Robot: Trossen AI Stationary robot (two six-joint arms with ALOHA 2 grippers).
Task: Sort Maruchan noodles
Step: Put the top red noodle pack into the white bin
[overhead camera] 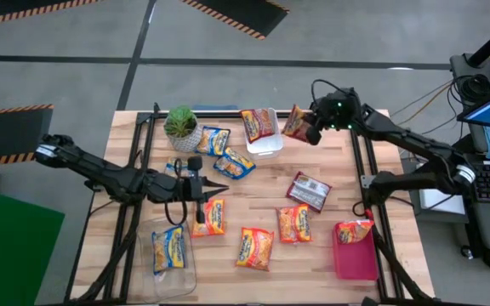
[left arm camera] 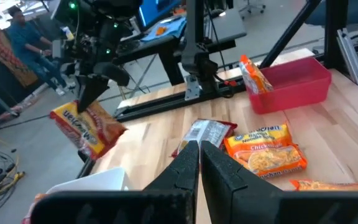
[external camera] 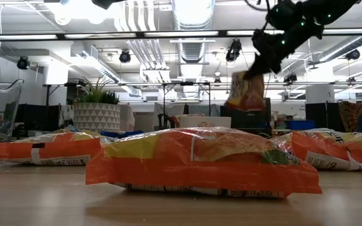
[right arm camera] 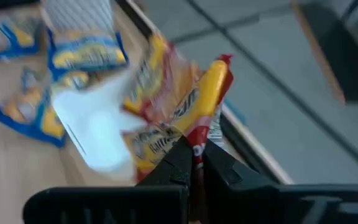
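My right gripper (overhead camera: 311, 129) is shut on a red-and-yellow noodle packet (overhead camera: 295, 121) in the air, beside the white tub (overhead camera: 266, 144) at the table's far edge; another red-and-yellow packet (overhead camera: 259, 123) lies in that tub. In the low view this packet (external camera: 246, 91) hangs high. My left gripper (overhead camera: 213, 189) is shut and touches nothing; it hovers mid-table above an orange packet (overhead camera: 210, 217). Other packets lie flat: blue ones (overhead camera: 213, 139) (overhead camera: 234, 163), orange ones (overhead camera: 255, 248) (overhead camera: 294, 223), a maroon one (overhead camera: 309, 190). One blue packet (overhead camera: 168, 248) lies in a clear tub, and one packet (overhead camera: 353, 229) is in the red bin. My right gripper (right arm camera: 194, 155) pinches the red-and-yellow packet by its red end seam (right arm camera: 199, 138) between the two fingers. The fingers come from above, slanting in from the table's right. The packet is lifted clear and hangs below the fingers (external camera: 261, 63), tilted.
A potted green plant (overhead camera: 181, 127) stands at the far left of the table. The red bin (overhead camera: 357, 259) sits at the near right and the clear tub (overhead camera: 175, 270) at the near left. Black frame rails (overhead camera: 357, 161) run along both sides. A person (left arm camera: 27, 34) sits beyond the table.
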